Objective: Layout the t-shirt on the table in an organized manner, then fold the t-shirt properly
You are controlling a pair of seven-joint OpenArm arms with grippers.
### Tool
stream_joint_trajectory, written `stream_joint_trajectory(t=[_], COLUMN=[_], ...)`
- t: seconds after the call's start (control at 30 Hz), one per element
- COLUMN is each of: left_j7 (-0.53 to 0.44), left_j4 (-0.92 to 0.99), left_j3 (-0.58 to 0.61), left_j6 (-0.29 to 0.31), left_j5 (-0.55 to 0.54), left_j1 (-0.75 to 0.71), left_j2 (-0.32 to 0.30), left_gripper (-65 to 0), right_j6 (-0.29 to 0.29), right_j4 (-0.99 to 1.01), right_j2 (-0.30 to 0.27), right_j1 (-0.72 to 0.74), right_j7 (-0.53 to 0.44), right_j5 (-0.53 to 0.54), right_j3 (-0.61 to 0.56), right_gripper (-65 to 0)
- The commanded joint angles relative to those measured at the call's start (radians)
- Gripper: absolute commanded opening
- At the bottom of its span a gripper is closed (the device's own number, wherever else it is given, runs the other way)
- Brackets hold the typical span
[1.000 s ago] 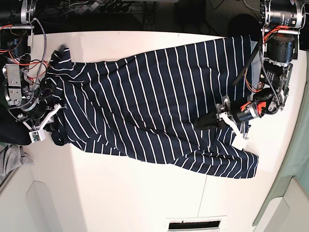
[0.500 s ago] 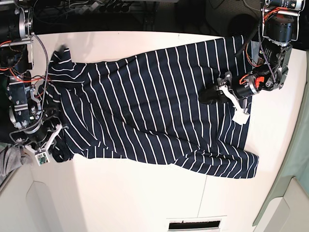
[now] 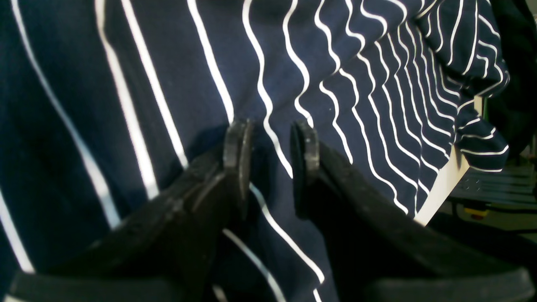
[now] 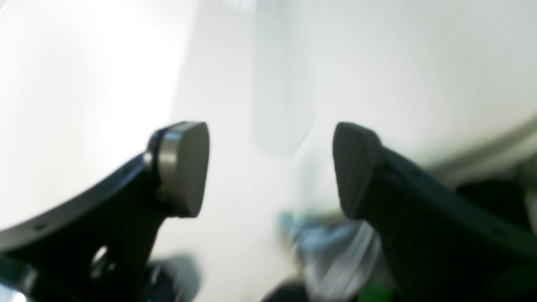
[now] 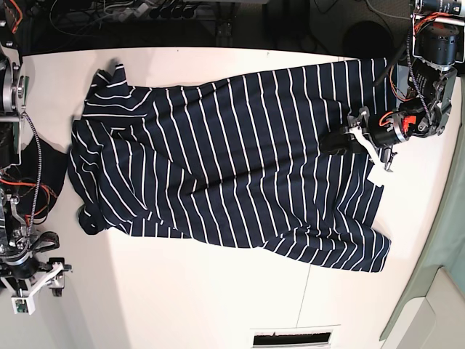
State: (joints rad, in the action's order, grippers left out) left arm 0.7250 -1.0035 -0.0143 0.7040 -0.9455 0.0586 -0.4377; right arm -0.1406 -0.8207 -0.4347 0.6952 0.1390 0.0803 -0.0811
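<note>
The navy white-striped t-shirt (image 5: pixel 232 160) lies spread across the white table (image 5: pixel 182 291), with its hem at the right and its collar end at the upper left. My left gripper (image 5: pixel 336 142) rests on the shirt's right part. In the left wrist view its jaws (image 3: pixel 270 138) stand a narrow gap apart with a pinch of striped fabric (image 3: pixel 147 63) between them, and wavy wrinkles run out from them. My right gripper (image 5: pixel 36 285) is off the shirt at the table's lower left. In the right wrist view it (image 4: pixel 270 167) is open and empty over the blurred white table (image 4: pixel 105 63).
A plain dark patch (image 5: pixel 45 174) lies beside the shirt's left edge. A thin seam line (image 5: pixel 305 298) crosses the table near a white slotted panel (image 5: pixel 290 338) at the front. Cables (image 5: pixel 145 11) hang behind the back edge. The table's edge (image 3: pixel 444 184) shows past the shirt.
My right gripper let go of the shirt's left side and moved down-left off it. My left gripper moved up and right, and the shirt shifted right and lies flatter.
</note>
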Motion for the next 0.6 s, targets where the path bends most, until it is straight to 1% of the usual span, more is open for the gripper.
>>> stream_joint_trajectory(t=[0.0, 0.03, 0.1, 0.17, 0.23, 0.3, 0.37, 0.47, 0.57], left_j7=[0.005, 0.005, 0.005, 0.005, 0.005, 0.005, 0.005, 0.006, 0.033], left_j4=[-0.01, -0.01, -0.01, -0.01, -0.01, -0.01, -0.01, -0.01, -0.01], left_j3=[-0.004, -0.004, -0.004, -0.004, -0.004, -0.004, -0.004, -0.004, -0.004], left_j6=[-0.006, -0.006, -0.006, -0.006, -0.006, -0.006, -0.006, -0.006, -0.006], left_j5=[0.008, 0.008, 0.008, 0.008, 0.007, 0.006, 0.004, -0.01, -0.031], left_j1=[0.011, 0.011, 0.01, 0.011, 0.01, 0.01, 0.011, 0.01, 0.01], left_j2=[-0.017, -0.017, -0.017, -0.018, -0.02, -0.026, -0.031, -0.034, -0.034], left_gripper=[-45.6, -45.6, -45.6, -45.6, -45.6, -45.6, -45.6, -45.6, -45.6], right_j6=[0.013, 0.023, 0.042, 0.041, 0.037, 0.007, -0.043, -0.061, -0.079], right_j4=[-0.015, -0.015, -0.015, -0.015, -0.015, -0.013, -0.004, 0.053, 0.15], right_j2=[-0.016, -0.016, -0.015, -0.013, -0.01, -0.007, -0.002, 0.012, 0.033], right_j1=[0.011, -0.007, -0.056, -0.109, -0.164, -0.212, -0.234, -0.232, -0.204], right_j7=[0.003, 0.028, 0.037, 0.028, -0.018, -0.068, -0.072, -0.08, -0.142], right_j5=[0.022, 0.039, 0.06, 0.059, 0.058, 0.04, 0.011, 0.006, 0.006], right_j3=[0.004, 0.005, 0.005, 0.005, 0.005, 0.005, 0.005, 0.003, 0.003], right_gripper=[-20.3, -20.3, -20.3, -20.3, -20.3, -20.3, -20.3, -20.3, -20.3])
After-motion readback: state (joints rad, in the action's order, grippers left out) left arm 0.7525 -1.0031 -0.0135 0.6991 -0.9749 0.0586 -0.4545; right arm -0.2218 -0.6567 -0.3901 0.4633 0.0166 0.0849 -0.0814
